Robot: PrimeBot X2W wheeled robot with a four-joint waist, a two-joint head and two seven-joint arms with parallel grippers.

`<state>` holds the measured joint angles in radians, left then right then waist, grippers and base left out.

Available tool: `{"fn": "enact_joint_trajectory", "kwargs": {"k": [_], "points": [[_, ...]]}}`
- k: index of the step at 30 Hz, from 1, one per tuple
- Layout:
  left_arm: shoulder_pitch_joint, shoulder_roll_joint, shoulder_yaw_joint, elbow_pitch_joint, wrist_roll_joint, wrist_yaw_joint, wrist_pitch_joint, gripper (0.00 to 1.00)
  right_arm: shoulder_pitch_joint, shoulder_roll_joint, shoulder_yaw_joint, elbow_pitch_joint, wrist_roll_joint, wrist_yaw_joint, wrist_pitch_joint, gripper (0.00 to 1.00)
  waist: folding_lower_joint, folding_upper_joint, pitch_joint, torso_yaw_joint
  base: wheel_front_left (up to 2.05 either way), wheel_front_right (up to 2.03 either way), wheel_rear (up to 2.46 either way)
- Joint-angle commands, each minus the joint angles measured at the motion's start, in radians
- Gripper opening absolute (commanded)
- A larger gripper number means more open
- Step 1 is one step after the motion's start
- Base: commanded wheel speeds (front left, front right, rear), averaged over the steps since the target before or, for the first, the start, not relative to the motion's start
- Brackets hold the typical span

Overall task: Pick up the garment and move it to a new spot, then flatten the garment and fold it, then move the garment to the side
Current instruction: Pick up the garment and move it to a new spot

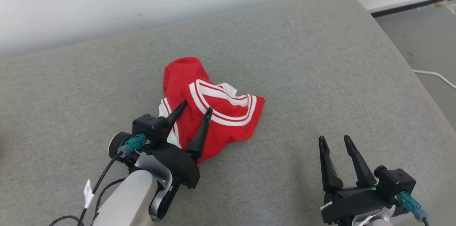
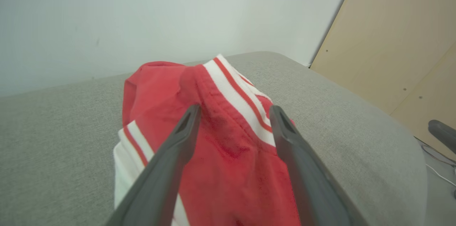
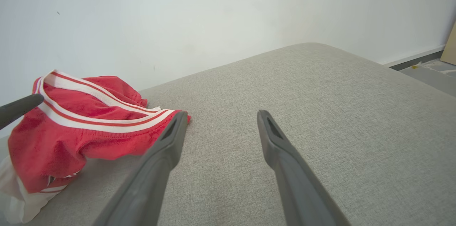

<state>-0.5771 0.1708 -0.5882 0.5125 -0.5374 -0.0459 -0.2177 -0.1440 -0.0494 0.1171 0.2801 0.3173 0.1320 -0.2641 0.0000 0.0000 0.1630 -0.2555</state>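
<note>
**Item 1. Cushion** [image 1: 320, 76]: broad grey pad in coarse woven upholstery. It is flat on top with a rounded far corner, and it carries everything below.

**Item 2. Garment** [image 1: 221, 112]: red cloth with white banded trim and a white patch at its near left. It lies in a crumpled mound about mid-cushion, a little toward the robot's left. It is soft and limp, doubled over on itself (no corner reads clearly), and nothing grips it.

**Item 3. Left gripper** [image 1: 197, 106]: matt black, with long tapering fingers [image 2: 169, 162] spread wide. They are poised at the mound's near edge, and the cloth shows between them unpinched.

**Item 4. Right gripper** [image 1: 334, 137]: same build, fingers wide and empty, over bare cushion well apart from the garment.

**Step in hand (judged):** the garment appears placed but not yet flattened.

**Next move:** probably the left gripper leaves the garment and moves off to the left, while the right stays open and empty. Limp cloth may drag and fold back.
</note>
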Motion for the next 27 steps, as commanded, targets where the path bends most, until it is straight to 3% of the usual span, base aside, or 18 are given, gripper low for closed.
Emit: {"fn": "enact_joint_trajectory", "kwargs": {"k": [1, 12, 22, 27], "points": [[0.009, 0.0, 0.011, -0.002, 0.004, 0.0, -0.018, 1.0, 0.01, -0.002, 0.001, 0.004, -0.008, -0.002, 0.0, 1.0, 0.0, 0.0, -0.033, 0.031, 0.0, 0.0, 0.0], [0.085, 0.082, 0.164, -0.16, 0.043, 0.071, -0.048, 1.0, 0.051, -0.002, -0.004, -0.013, -0.053, -0.002, 0.0, 1.0, 0.0, 0.0, -0.121, 0.136, 0.0, 0.0, 0.0], [0.298, 0.153, 0.32, -0.347, 0.099, 0.138, -0.047, 1.0, 0.082, -0.002, -0.007, -0.066, -0.087, -0.002, 0.014, 1.0, 0.0, 0.0, -0.167, 0.2, 0.0, 0.0, 0.0], [0.422, 0.16, 0.393, -0.418, 0.113, 0.156, -0.047, 1.0, 0.101, -0.002, -0.001, -0.102, -0.101, -0.002, 0.029, 1.0, 0.0, 0.0, -0.174, 0.224, 0.0, 0.0, 0.0]]}}
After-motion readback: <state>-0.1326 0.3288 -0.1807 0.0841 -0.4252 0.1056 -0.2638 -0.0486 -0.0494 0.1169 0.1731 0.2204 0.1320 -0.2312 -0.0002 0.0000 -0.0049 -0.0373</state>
